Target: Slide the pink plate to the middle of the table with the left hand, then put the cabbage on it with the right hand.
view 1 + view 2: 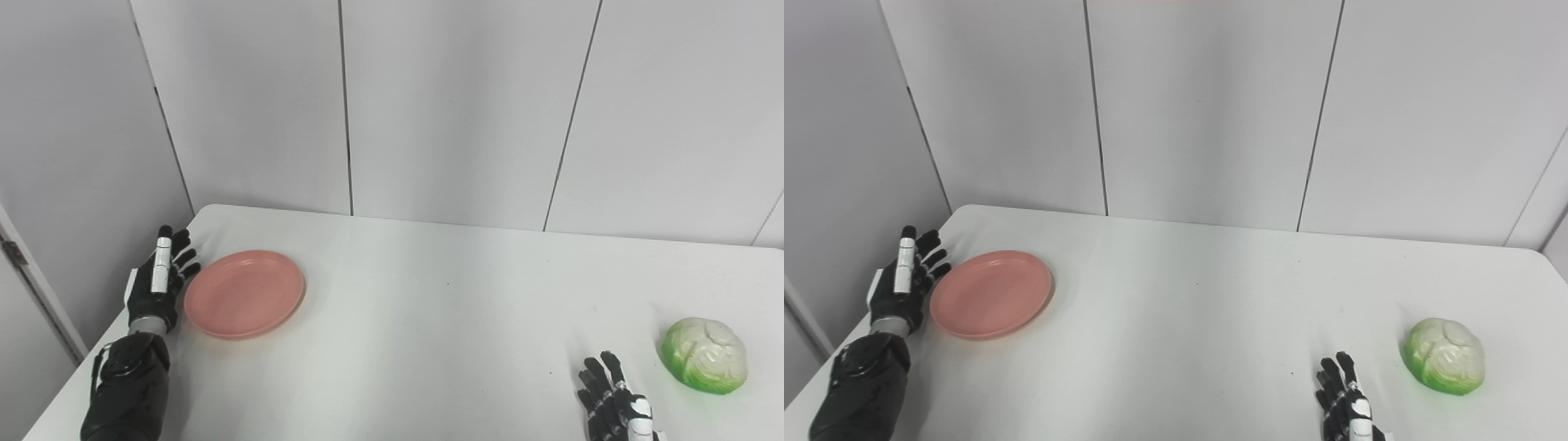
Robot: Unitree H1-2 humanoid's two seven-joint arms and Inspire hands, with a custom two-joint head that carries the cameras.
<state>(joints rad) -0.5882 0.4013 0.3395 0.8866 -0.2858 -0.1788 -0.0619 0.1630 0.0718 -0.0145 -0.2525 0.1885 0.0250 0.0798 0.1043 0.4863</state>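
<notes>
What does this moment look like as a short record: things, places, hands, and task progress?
plate: pink plate, empty, near the table's left edge, not yet in the middle
cabbage: cabbage on the table, far right, untouched
left hand: left hand open, fingers extended, just left of the plate's rim; contact cannot be told
right hand: right hand open, low, left of the cabbage, apart from it
progress: neither step done

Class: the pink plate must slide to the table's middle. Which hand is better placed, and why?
Left hand: it stands open right beside the round pink plate. The right hand waits near the green-white cabbage.
</notes>
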